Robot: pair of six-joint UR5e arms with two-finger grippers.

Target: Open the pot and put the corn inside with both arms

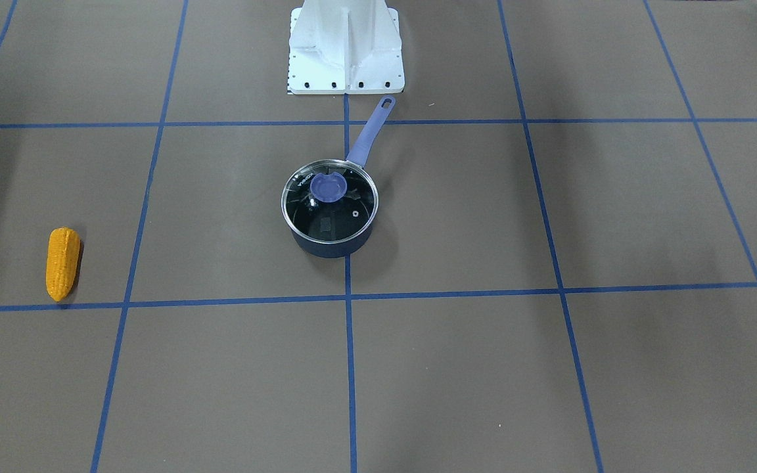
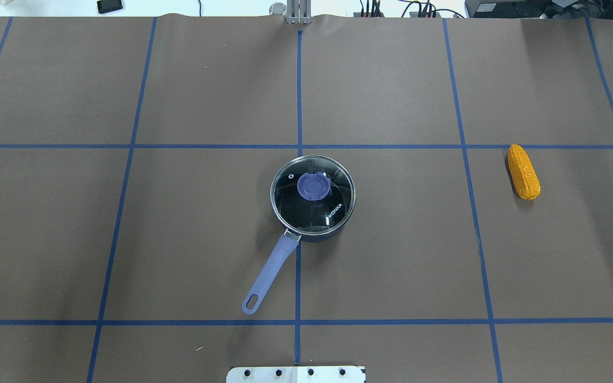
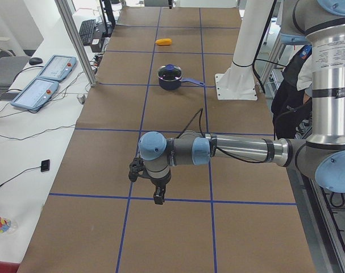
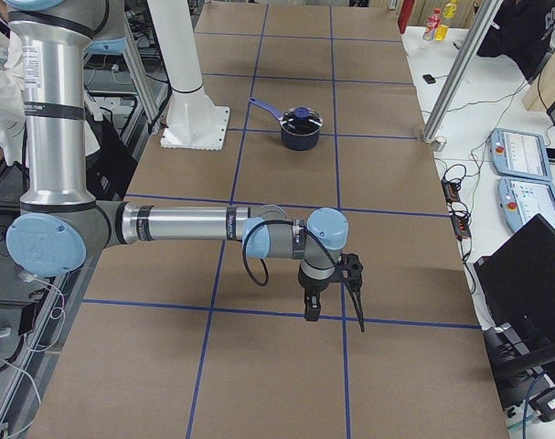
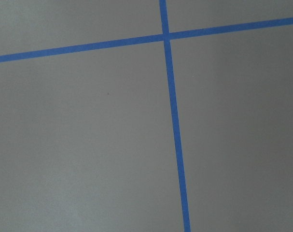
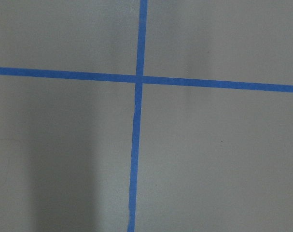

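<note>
The dark pot [image 2: 333, 226] stands at the table's middle with its glass lid [image 2: 312, 205] on, a purple knob [image 2: 313, 186] on top, and a purple handle [image 2: 269, 274] pointing toward the robot base. It also shows in the front view [image 1: 329, 244]. The orange-yellow corn [image 2: 523, 172] lies flat far to the pot's right, apart from it; it also shows in the front view [image 1: 62, 263]. My left gripper [image 3: 146, 183] hangs over bare table far from the pot, seen only in the left side view. My right gripper [image 4: 334, 297] likewise, seen in the right side view and at the very top edge of the left side view. I cannot tell if either is open or shut.
The white robot base plate [image 2: 296, 374] sits at the near table edge behind the pot's handle. Blue tape lines [image 2: 299, 106] grid the brown table cover. Control pendants [image 3: 44, 77] and cables lie beside the table. Both wrist views show only table and tape.
</note>
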